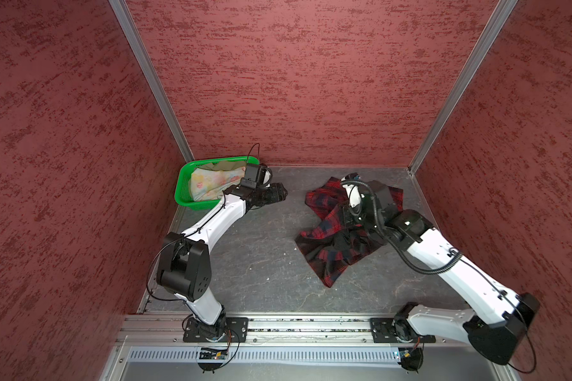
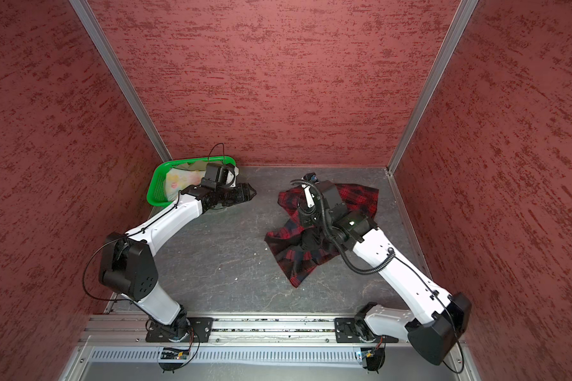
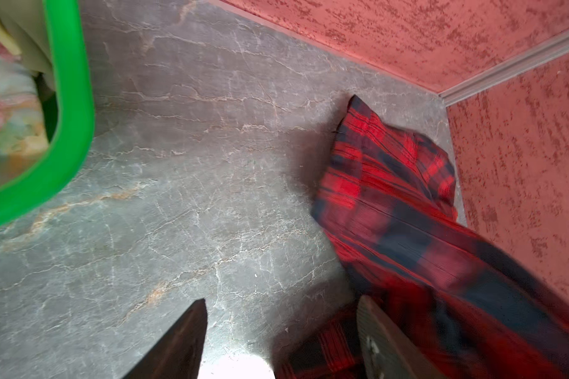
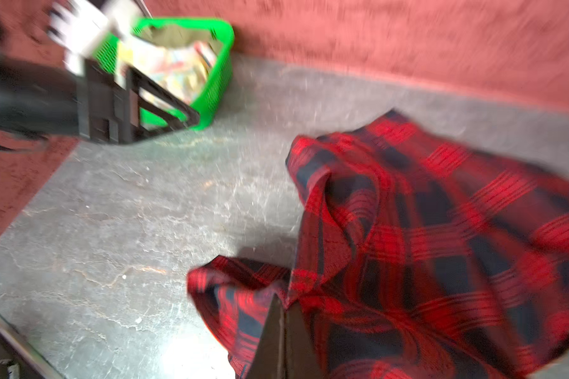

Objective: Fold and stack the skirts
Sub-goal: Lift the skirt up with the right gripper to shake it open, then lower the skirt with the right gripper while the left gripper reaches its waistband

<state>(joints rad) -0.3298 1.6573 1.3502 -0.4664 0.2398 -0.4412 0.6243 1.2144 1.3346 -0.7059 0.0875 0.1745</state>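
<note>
Closest to the right wrist camera are the 2 dark fingers of the right claw, pressed flat together with no gap between them. A raised fold of the plaid skirt is pinched at their tips. From the pinch the red-and-navy cloth spreads in loose ridges ahead of the claw and off to one side, and a smaller flap lies on the other side of the tips. In both top views this skirt hangs crumpled from the right claw, partly under the right wrist. The left claw has its fingers well apart and holds nothing; bare table and part of the plaid skirt show between them. In a top view it hangs well above the table, between the green basket and the plaid skirt, near the skirt's edge but not touching it. Behind the left claw, inside the basket, lie the other 2 skirts: the flowered skirt bunched up on the near side, the olive skirt against the far wall.
</note>
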